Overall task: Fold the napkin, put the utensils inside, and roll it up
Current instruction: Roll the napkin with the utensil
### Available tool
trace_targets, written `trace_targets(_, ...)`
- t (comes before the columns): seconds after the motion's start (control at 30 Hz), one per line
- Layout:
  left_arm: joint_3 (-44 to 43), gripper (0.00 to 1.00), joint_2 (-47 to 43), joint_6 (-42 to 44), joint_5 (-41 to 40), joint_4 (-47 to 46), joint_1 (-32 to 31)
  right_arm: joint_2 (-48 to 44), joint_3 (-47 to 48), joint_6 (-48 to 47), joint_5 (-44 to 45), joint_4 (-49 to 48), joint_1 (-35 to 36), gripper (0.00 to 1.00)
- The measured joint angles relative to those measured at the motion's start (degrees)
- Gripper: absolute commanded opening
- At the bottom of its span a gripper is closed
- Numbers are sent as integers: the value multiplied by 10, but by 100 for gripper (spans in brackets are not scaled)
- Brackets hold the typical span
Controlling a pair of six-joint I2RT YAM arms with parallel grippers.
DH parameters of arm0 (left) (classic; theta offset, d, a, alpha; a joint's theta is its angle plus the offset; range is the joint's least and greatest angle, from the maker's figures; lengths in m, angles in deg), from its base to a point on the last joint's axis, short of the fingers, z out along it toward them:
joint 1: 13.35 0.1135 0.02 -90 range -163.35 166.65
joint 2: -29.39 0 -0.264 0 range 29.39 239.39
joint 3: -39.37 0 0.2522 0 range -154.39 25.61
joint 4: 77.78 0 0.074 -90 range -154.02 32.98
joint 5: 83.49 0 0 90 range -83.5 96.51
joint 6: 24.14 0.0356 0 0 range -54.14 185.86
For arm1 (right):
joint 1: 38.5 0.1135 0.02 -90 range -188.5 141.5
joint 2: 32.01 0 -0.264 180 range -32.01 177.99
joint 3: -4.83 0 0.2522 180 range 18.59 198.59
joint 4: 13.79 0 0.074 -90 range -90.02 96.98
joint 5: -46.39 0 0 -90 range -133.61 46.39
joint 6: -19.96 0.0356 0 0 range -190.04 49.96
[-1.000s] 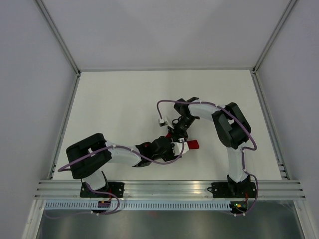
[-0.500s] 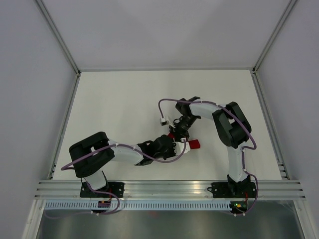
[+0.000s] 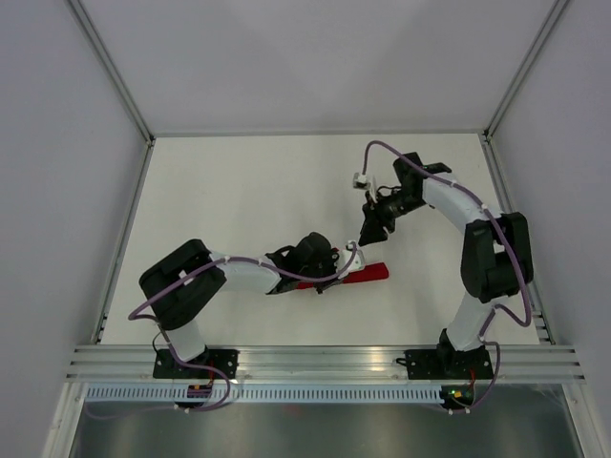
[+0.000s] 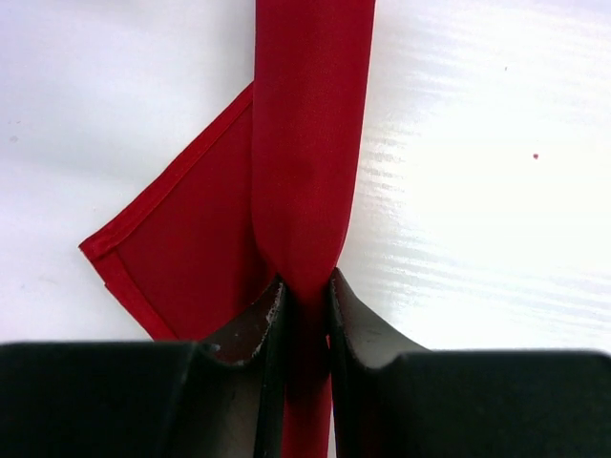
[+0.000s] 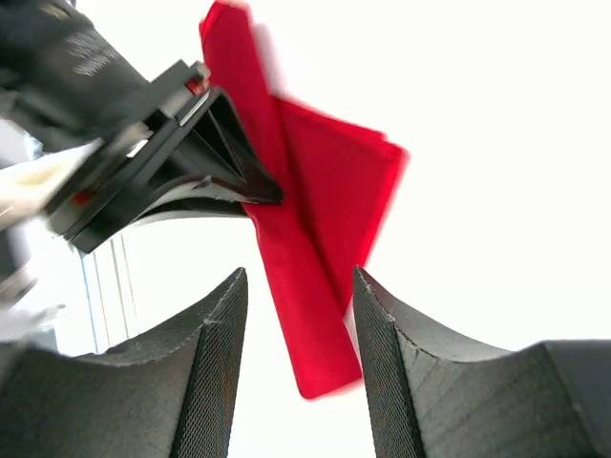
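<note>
The rolled napkin point(image 3: 368, 275) lies mid-surface, its middle clamped between the left hand's point(image 4: 304, 291) fingers. The right hand point(image 3: 372, 227) hangs just beyond it, half open, holding nothing.

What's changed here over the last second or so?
The right gripper let go of the napkin, opened, and swung away toward the far right. The left gripper closed on the rolled napkin and now pinches it. The napkin is about where it was, near the middle, rolled, with one flat corner sticking out.
</note>
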Motion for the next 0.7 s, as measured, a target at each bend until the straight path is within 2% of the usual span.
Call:
trace_targets(0.17,-43,2,27,-28,89,41,42,-106,-48,34,-10,-57,-87,55)
trace_targets(0.27,-70,2,45,-45,150,71,70,-194,-132,49,14,-120,-102,60)
trace_targets(0.37,-96,2,65,-57,206,101,96,-302,-241,59,46,-191,-96,60)
trace_targets(0.53,-143,2,103,-74,295,158,133,-438,-367,59,130,-280,-25,61)
trace_targets(0.7,-189,2,144,-88,359,212,156,-453,-420,59,217,-353,98,60)
